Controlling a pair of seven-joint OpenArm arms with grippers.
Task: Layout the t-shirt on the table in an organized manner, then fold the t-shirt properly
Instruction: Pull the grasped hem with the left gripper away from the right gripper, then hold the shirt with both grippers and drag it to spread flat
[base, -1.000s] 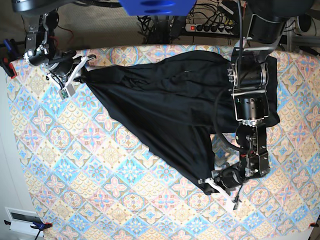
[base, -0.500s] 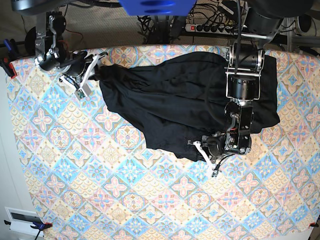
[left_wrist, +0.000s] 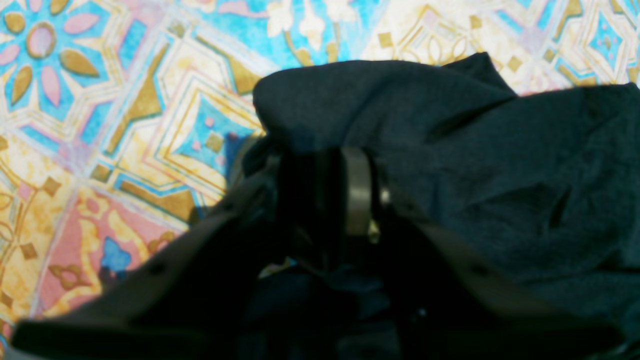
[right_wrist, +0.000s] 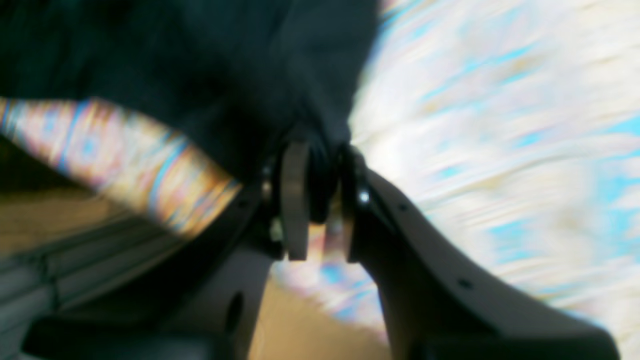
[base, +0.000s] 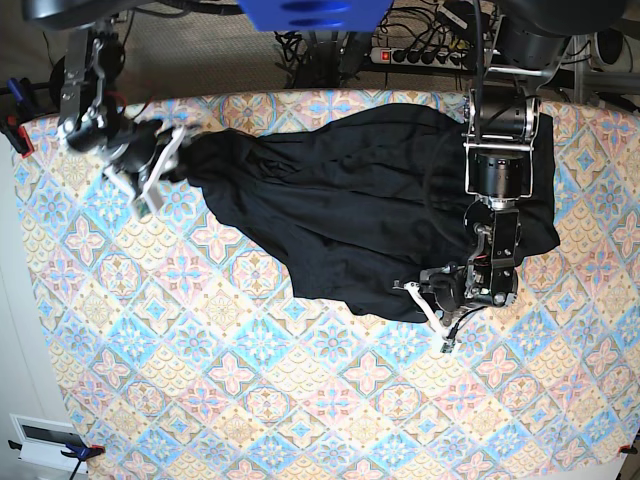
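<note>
The black t-shirt (base: 340, 200) lies crumpled across the far half of the table (base: 250, 400), drawn out to a point at the left. My right gripper (base: 172, 150) is at that left point. In the blurred right wrist view its fingers (right_wrist: 295, 200) stand slightly apart, open, with t-shirt (right_wrist: 200, 60) fabric hanging between them over the table (right_wrist: 500, 100). My left gripper (base: 408, 290) sits at the shirt's near hem. In the left wrist view the left gripper (left_wrist: 325, 160) is slightly open, and a bunched fold of t-shirt (left_wrist: 500, 150) rests on its tips above the table (left_wrist: 100, 100).
A power strip (base: 420, 55) and cables lie beyond the table's far edge. A white box (base: 45, 440) sits off the near left corner. Clamps (base: 15, 130) grip the left edge. The left arm's black body (base: 498, 170) reaches over the shirt's right side.
The left gripper carried the near hem up toward the shirt, then shifted a little right. The right gripper barely moved, staying at the shirt's point. Both jaws have parted.
</note>
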